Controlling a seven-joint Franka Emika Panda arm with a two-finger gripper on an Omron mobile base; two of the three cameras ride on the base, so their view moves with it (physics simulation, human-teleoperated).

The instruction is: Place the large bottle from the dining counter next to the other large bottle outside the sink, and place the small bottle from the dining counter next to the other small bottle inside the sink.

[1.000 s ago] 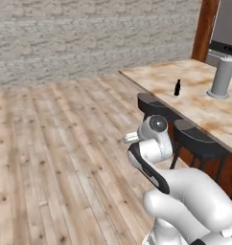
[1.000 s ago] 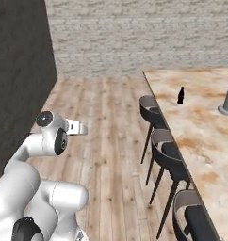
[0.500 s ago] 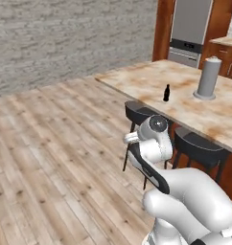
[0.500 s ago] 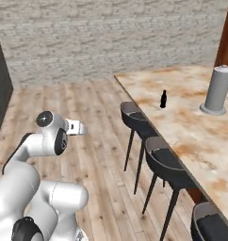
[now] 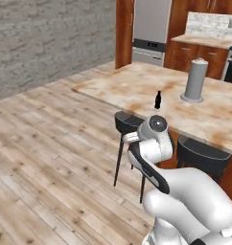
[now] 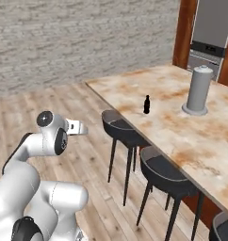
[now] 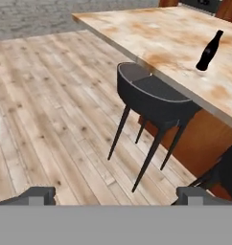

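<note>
Floor: I see pale wood planks (image 7: 51, 95) to the left of the island, under my hand.
Pincer: my gripper (image 7: 115, 194) hangs over the floor with both finger tips set wide apart and nothing between them; I have hold of nothing. In the right base view the hand (image 6: 74, 127) points toward the stools.
Nearest stool: a dark bar stool (image 7: 151, 98) stands just ahead of the pincer, tucked against the long near edge of the dining counter (image 7: 151, 33).
Small bottle: the small bottle (image 7: 209, 50) stands upright on the dining counter, a little in from that near edge and well back from the left corner. From the pincer it lies up and to the right, beyond the stool and well apart from my fingers. I also see it in the left base view (image 5: 158, 100) and the right base view (image 6: 146, 104).
Grey canister: a tall grey canister (image 5: 195, 80) stands farther right on the same top, apart from the bottle.
</note>
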